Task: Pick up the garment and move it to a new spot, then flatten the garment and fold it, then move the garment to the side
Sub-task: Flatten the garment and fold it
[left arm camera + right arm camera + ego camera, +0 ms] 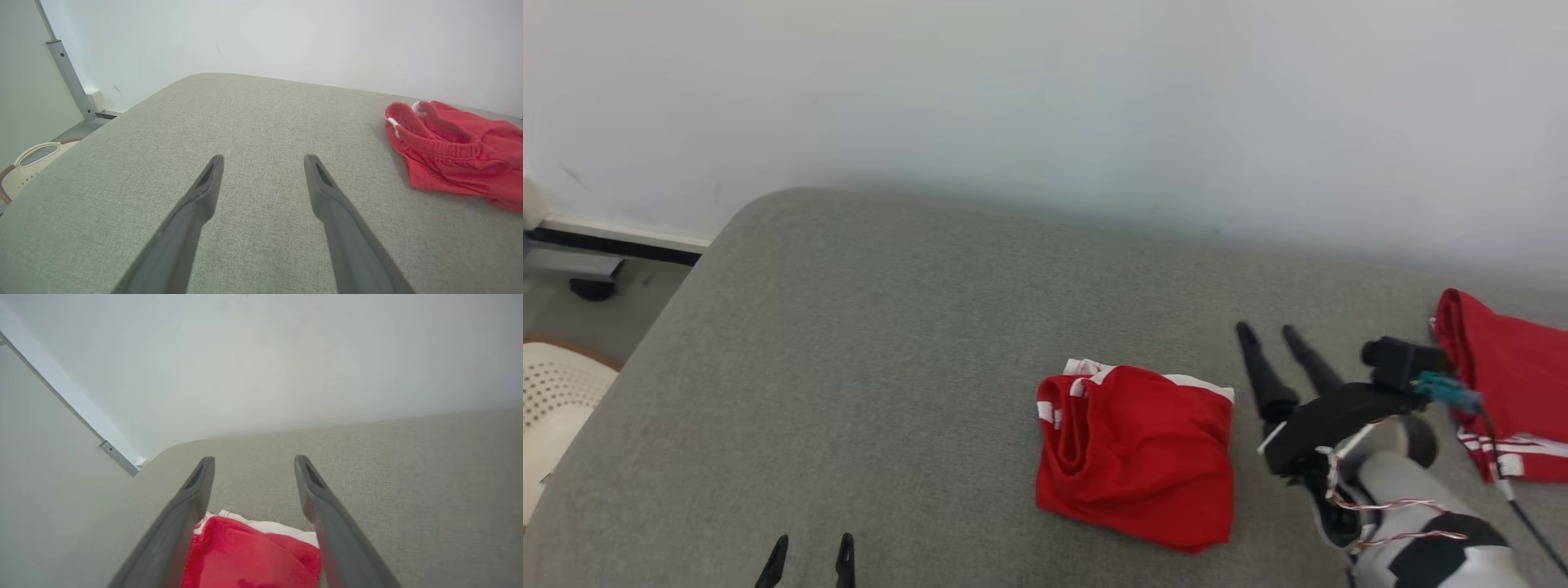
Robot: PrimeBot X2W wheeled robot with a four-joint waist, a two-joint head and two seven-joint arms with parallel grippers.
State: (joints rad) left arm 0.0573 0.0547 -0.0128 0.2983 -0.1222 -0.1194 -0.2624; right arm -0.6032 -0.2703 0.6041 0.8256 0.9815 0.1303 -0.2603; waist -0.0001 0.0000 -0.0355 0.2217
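Although the folded red garment (pixel 1135 453) lay neatly on the grey cushion (pixel 849 367) in the head view, right of centre and toward the near edge, you had the right gripper (pixel 1267 331) just beside its right edge, fingers spread and empty. By my judgement, a pinch on the top layer alone could have pulled the fold apart on the way to the side. A second red garment (pixel 1511 384) lay at the far right, close beside that arm's wrist, and a sweep that way could have dragged it or mixed the two. The left gripper (pixel 814 545) sat at the near edge, spread, holding nothing. In the left wrist view it (pixel 263 159) stood over bare cushion, with the garment (pixel 453 151) well to the right and a cream seat (pixel 36 155) off the cushion's left end. In the right wrist view the right gripper (pixel 253 461) hung spread above the garment (pixel 253 555), with nothing standing between them.
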